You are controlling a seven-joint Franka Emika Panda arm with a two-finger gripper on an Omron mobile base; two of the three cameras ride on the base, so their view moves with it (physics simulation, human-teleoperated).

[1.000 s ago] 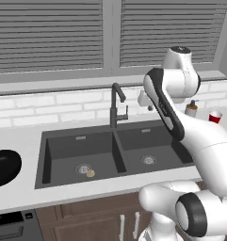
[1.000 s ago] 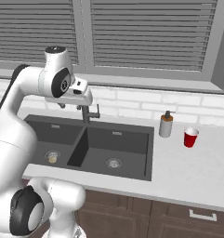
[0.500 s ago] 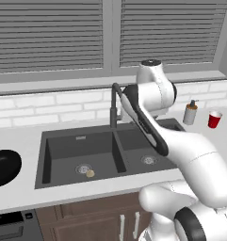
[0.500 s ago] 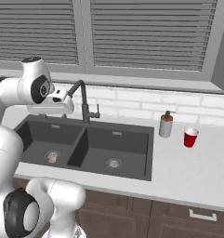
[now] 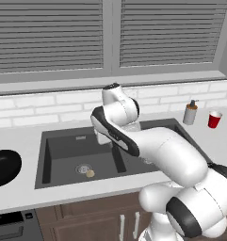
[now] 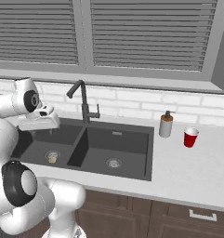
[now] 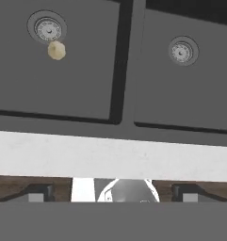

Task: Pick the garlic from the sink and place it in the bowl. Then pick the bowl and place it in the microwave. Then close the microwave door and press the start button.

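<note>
Garlic is sitting on the floor of the sink's left basin, right up against the round drain, while the black bowl waits way off on the bench to the left. The tool hangs near the divider between the two basins, toward the sink's front edge, with its jaws spread wide and nothing in them. I'd line it up straight over the garlic, drop down vertical so the fingers straddle it, and close gently since that little lump will probably roll toward the drain

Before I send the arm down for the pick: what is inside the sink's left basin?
The garlic lies on the basin floor of the sink, right beside the round metal drain. From the left base view the arm covers the basin's right part.
</note>
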